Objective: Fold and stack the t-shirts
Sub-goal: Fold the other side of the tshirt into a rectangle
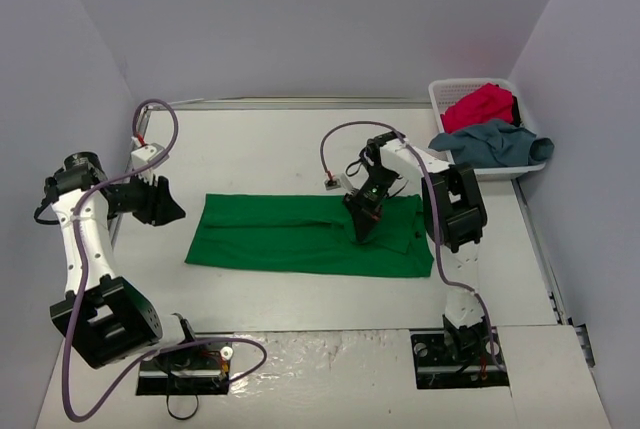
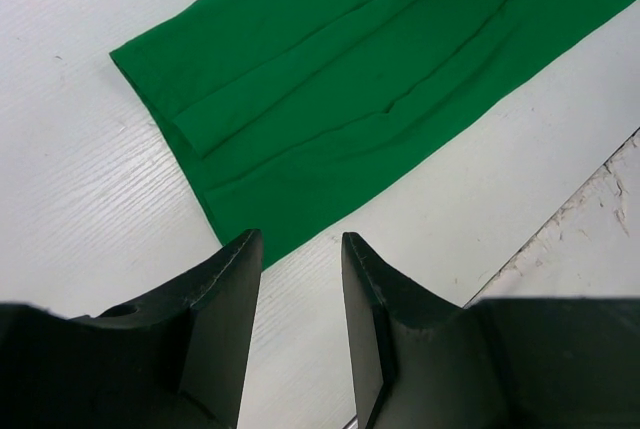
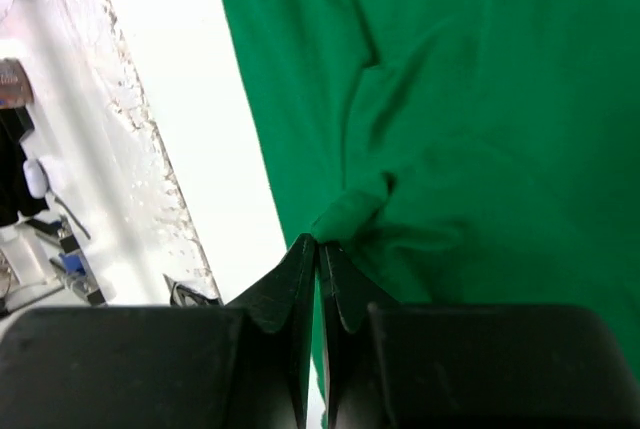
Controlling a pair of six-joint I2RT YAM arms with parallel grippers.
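Item: green t-shirt (image 1: 290,234), mid-fold; we pinch its right part in the right gripper (image 3: 318,249); left gripper (image 2: 300,259) half-open, empty; next, likely carry leftward.

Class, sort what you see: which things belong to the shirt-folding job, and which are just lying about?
Job: green t-shirt, right gripper pinching it.
Lying about: white basket, red and grey-blue clothes in it.

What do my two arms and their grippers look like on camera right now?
The left arm and right arm both have white links joined by blocky black housings. A mauve left cable and right cable loop loosely off them. The left gripper and right gripper are matte black, each with two tapering wedge-shaped fingers and no visible markings.
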